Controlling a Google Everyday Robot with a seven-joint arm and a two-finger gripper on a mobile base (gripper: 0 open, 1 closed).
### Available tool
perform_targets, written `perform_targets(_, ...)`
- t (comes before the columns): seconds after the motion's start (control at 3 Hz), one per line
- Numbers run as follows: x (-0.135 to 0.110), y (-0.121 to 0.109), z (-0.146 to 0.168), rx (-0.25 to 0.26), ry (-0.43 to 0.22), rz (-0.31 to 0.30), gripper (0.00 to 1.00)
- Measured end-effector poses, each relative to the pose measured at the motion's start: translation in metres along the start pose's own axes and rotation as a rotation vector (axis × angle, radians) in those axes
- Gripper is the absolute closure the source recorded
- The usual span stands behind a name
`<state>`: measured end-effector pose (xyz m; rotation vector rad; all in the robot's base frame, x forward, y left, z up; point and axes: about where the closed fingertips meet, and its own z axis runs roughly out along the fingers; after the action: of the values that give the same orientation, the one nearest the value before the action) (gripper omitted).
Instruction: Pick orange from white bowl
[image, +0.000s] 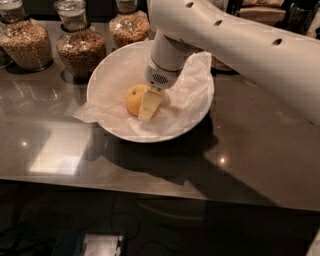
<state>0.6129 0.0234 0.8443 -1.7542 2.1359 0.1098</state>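
**Overhead view of a counter with a bowl, an orange and a robot arm.** The white bowl (150, 139) sits on a glossy grey counter (260, 155), slightly left of the frame's centre. It is lined with crinkled white paper (192, 97), one corner of which spills over the bowl's left rim onto the counter.

The orange (133, 98) lies inside the bowl on the paper, a little left of the bowl's middle. Its left side shows plainly. Its right side is covered by the gripper.

The gripper (146, 104) hangs at the end of a white arm (240, 42), which enters from the upper right of the frame and bends down over the bowl. A pale, flat part of the gripper lies across the orange's right face, touching it or very nearly so. Whether the gripper is spread or clamped on the fruit cannot be told from this view, as the far side of the orange is hidden.

Three glass jars of grain or nuts stand behind the bowl along the top edge: one at the upper left (27, 44), one beside the bowl's left rim (80, 50), and one partly hidden behind the arm (129, 29).
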Motion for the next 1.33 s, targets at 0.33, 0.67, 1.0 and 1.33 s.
perform_targets(0.33, 0.001, 0.001, -0.001, 0.001, 0.002, 0.003, 0.43)
perform_targets(0.67, -0.006, 0.017, -0.012, 0.034, 0.007, -0.022, 0.66)
perform_targets(1.0, -0.020, 0.031, -0.034, 0.102, 0.009, -0.065, 0.72)
perform_targets(1.33, -0.029, 0.038, -0.050, 0.141, -0.002, -0.092, 0.53)
